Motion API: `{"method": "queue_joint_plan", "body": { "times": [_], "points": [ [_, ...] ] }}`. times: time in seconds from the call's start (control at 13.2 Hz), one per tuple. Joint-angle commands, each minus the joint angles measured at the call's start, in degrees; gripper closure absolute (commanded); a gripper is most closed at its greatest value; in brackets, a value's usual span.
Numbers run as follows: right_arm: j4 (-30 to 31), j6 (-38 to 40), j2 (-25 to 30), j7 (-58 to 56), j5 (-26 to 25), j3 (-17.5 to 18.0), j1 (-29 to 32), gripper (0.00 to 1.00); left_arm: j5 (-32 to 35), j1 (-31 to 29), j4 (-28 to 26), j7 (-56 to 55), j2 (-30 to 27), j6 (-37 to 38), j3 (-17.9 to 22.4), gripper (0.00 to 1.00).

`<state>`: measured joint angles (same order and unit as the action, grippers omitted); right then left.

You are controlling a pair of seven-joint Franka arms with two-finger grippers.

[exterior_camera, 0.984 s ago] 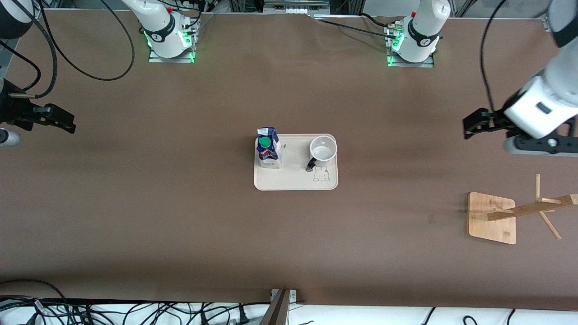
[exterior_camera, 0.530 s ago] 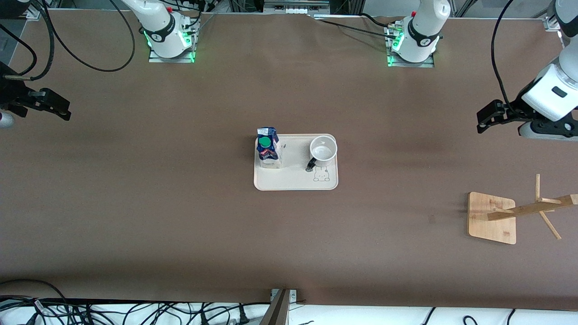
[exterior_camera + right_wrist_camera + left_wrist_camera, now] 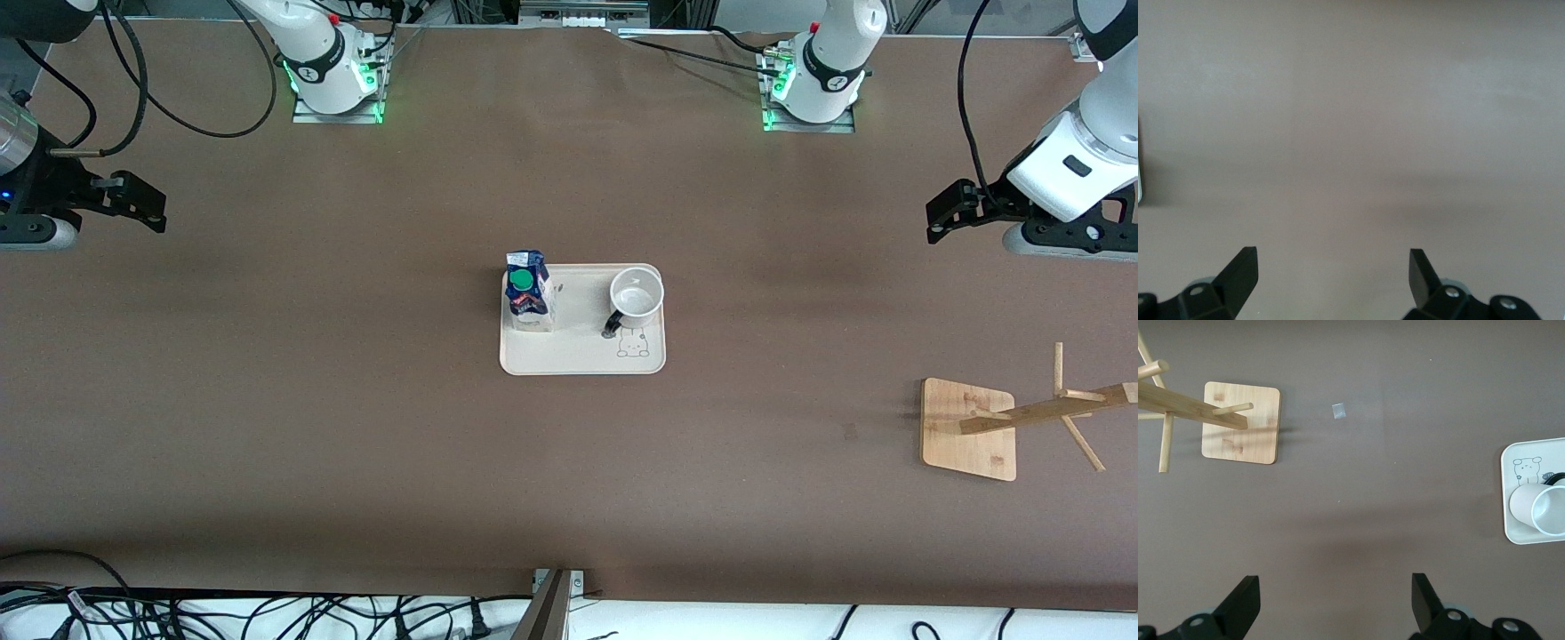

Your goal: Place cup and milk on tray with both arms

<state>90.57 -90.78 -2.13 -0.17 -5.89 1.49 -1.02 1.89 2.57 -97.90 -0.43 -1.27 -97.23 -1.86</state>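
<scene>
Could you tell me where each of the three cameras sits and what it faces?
Front view: high across the table, facing both bases; sees the tray with the milk and the cup, and both arms.
Left wrist view: on the left arm, looking down past the open left gripper at the mug stand, tray and cup.
Right wrist view: on the right arm, looking down past the open right gripper at bare table.
Shared: front and left wrist views both show cup, tray and stand.
</scene>
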Motion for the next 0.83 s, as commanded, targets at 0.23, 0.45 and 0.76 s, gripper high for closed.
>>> {"method": "queue_joint_plan", "body": {
  "times": [0.23, 0.45, 0.76],
  "points": [
    [-1.3, 1.3, -0.6, -1.1, -0.3, -0.9, -0.9, 0.0, 3.1, 0.2, 0.0, -3.0, -0.6, 0.9, -1.9, 0.0],
    [-1.4, 1.7, -1.6, -1.0, -1.3, -0.7, -1.1, 0.0, 2.9, 0.2, 0.0, -2.9, -0.7, 1.0, -1.9, 0.0],
    [-2.5, 5.3, -1.5, -1.0, -8.8, 3.2, -3.6, 0.0, 3.0, 0.2, 0.1, -2.9, -0.6, 1.0, -2.6, 0.0]
  ]
}}
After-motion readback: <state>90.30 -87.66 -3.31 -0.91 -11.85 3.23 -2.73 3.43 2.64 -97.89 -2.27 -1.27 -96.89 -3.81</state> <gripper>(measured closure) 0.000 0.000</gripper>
